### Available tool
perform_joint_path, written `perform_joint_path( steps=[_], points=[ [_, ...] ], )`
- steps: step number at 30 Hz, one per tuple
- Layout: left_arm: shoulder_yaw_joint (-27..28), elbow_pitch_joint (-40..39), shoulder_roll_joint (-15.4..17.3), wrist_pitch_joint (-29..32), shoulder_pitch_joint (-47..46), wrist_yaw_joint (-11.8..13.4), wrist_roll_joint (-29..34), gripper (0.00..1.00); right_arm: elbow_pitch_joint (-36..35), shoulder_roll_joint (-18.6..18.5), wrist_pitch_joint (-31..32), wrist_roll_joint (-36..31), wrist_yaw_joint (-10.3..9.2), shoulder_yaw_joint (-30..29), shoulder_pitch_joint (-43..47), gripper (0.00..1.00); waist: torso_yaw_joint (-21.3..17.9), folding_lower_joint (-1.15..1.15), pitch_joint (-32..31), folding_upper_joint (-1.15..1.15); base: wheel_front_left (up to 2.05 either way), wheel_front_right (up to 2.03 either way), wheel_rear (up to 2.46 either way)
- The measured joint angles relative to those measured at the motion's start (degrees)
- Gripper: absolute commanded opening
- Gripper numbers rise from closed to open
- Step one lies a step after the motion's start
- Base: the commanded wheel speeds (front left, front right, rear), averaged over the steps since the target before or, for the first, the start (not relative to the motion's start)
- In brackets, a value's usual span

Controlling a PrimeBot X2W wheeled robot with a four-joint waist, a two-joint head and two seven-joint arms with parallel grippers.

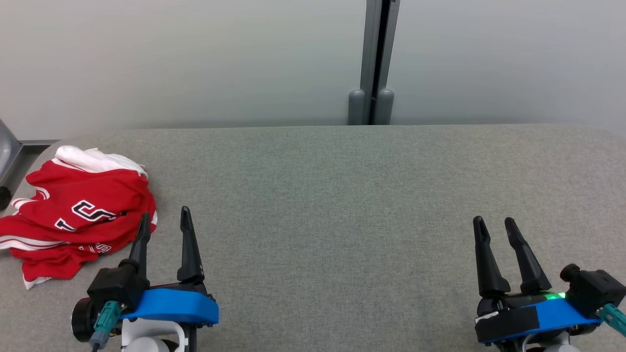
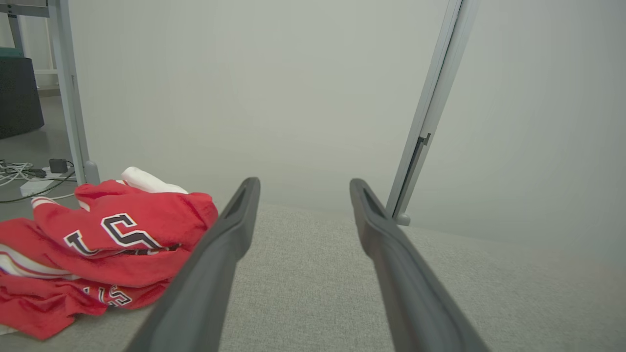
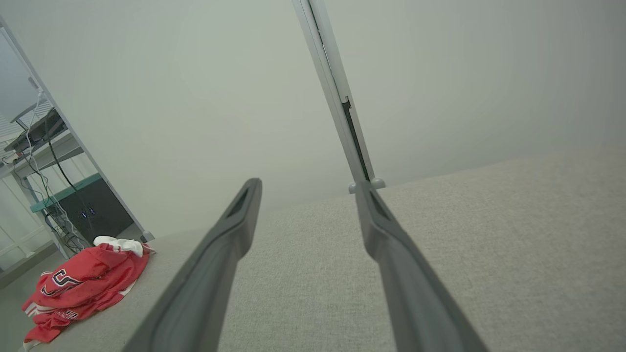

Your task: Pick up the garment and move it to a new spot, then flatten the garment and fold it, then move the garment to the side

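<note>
garment [image 1: 80,215] crumpled on table [image 1: 342,195] | left fingers [image 1: 188,244] — open, empty, just beside garment | right fingers [image 1: 486,259] — open, empty, well apart from garment

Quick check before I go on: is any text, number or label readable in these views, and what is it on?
"S" (possibly "5"): big black, white-edged character on the red garment; neighbouring characters are folded away.
Lower lettering on the same garment: too crumpled to read.
Nothing else legible in any view.
</note>
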Motion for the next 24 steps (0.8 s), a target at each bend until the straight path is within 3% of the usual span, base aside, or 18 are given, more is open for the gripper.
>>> perform_joint_path(
  steps=[13, 24],
  points=[
    [-0.1, 0.9, -0.5, -1.5, -0.2, -2.4, 3.4, 1.0, 0.0, 0.0, -1.5, -5.6, 0.01, 0.4, 0.0, 1.0, 0.4, 0.0, 0.1, 0.0, 0.0, 0.0, 0.0],
    [0.7, 3.1, -0.9, -2.7, -0.2, -2.4, 7.5, 1.0, 0.9, -0.1, -2.7, -10.7, 0.01, 0.6, 0.2, 1.0, 0.8, 0.0, 0.2, 0.0, 0.0, 0.0, 0.0]
  ],
)
